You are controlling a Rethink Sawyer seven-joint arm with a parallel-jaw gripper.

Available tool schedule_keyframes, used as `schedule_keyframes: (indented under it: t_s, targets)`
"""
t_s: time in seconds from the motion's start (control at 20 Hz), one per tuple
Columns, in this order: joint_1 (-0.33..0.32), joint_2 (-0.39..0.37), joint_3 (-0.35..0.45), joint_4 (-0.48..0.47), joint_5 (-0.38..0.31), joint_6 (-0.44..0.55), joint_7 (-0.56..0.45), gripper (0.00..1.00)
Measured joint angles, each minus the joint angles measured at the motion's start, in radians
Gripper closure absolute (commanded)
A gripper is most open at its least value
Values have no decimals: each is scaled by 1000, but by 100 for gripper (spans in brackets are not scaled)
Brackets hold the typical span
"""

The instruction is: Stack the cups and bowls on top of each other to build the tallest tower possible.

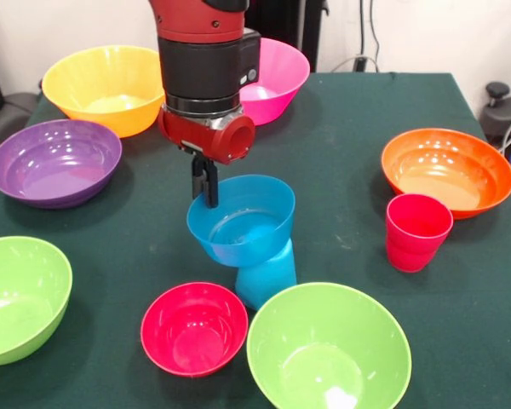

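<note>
You see the gripper (206, 186) come down from above at the middle of the table (341, 162), its dark fingers pinched on the left rim of the blue bowl (241, 220). That blue bowl sits tilted on top of the light blue cup (266, 273), which stands upside down on the green cloth, so the two make up the tower (251, 243) near the table's centre. Just in front of the cup, to the picture's left, lies the small red bowl (193, 328), open side up, and touching or nearly touching it on the right is a lime green bowl (328, 349). A second lime green bowl (19, 298) rests at the left edge. The red-pink cup (417, 231) stands upright to the right, well apart from the tower and just in front of the orange bowl (447, 170). Along the far side you find the purple bowl (55, 162) at the left, the yellow-orange bowl (104, 88) behind it, and the pink bowl (277, 78) partly hidden by the arm (206, 60).
</note>
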Motion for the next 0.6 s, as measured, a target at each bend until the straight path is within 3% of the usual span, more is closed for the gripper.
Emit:
schedule_keyframes:
  t_s: [0.6]
  targets:
    - [4, 3, -7, -2, 16, 0, 0, 100]
